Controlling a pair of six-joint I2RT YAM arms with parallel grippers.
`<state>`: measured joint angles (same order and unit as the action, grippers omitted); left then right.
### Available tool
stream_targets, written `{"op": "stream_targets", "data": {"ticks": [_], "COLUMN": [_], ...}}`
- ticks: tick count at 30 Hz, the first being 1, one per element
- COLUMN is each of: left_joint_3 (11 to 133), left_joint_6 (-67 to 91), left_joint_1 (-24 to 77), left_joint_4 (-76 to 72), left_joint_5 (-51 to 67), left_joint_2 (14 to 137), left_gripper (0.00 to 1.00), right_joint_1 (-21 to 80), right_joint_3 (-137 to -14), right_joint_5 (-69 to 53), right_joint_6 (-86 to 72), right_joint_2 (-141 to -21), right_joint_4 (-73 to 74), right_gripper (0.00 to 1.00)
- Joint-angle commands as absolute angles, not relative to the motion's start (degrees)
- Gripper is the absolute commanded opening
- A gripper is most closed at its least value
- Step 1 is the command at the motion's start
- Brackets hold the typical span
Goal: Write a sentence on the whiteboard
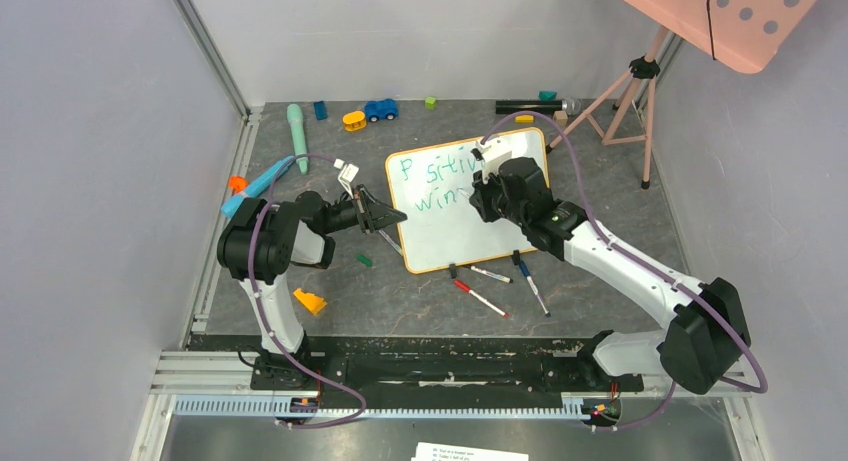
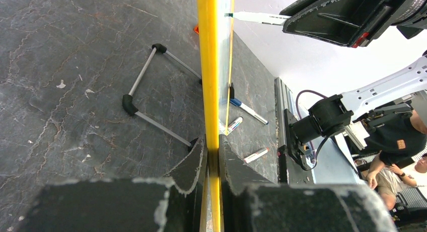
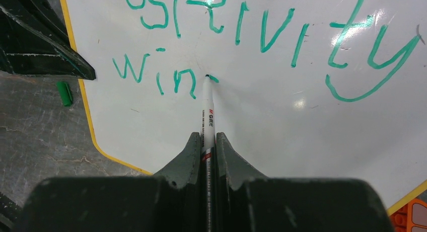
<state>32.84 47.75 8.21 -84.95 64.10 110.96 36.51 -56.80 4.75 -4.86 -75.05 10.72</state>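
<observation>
The whiteboard (image 1: 440, 236) with a yellow-orange frame stands propped in the middle of the table. Teal writing (image 3: 262, 30) reads "Positivity" and below it "win" (image 3: 156, 76) with the start of one more stroke. My left gripper (image 2: 214, 151) is shut on the board's left edge (image 2: 209, 66), seen edge-on in the left wrist view. My right gripper (image 3: 205, 141) is shut on a white marker (image 3: 207, 111) whose tip touches the board right after "win". In the top view the right gripper (image 1: 490, 181) covers part of the writing.
Three loose markers (image 1: 490, 286) lie in front of the board. A green cap (image 3: 64, 92) lies left of the board. Toys (image 1: 380, 109) and a teal pen-like object (image 1: 297, 131) lie at the back, an orange piece (image 1: 310, 301) near the left arm, a tripod (image 1: 630, 101) at the back right.
</observation>
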Motion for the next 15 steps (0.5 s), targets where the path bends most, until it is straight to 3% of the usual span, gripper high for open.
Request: {"op": "stream_targets", "data": {"ticks": [1, 15], "left_joint_3": [32.3, 32.5], "left_joint_6": [47.3, 47.3], "left_joint_1": [8.0, 8.0], "left_joint_4": [-89.2, -89.2], "left_joint_5": [66.1, 66.0], "left_joint_2": [109.7, 109.8], "left_gripper": [0.02, 0.02], "right_joint_1": [36.2, 36.1], "right_joint_3": [-58.3, -54.6], "right_joint_5": [3.9, 5.7], "right_joint_6": [-4.3, -4.8], "right_joint_2": [-75.7, -73.1], "right_joint_4": [9.0, 10.7], "right_gripper": [0.00, 0.00]}}
